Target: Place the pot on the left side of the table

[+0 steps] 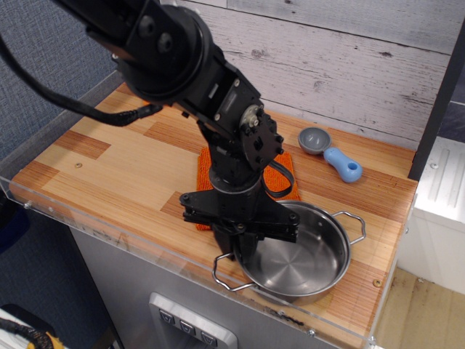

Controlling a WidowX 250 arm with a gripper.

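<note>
The shiny steel pot [305, 254] with two wire loop handles sits at the front right of the striped wooden table [109, 160]. My black gripper [236, 249] points straight down over the pot's left rim, one finger inside the pot and one outside. The fingers stand close together and look shut on the rim. The near-left handle [227, 280] sticks out just below the gripper. The pot still rests on the table.
An orange cloth [280, 174] lies behind the pot, partly under my arm. A grey-and-blue scoop [330, 153] lies at the back right. A clear acrylic edge [87, 233] runs along the table's front. A white cabinet [443, 196] stands to the right.
</note>
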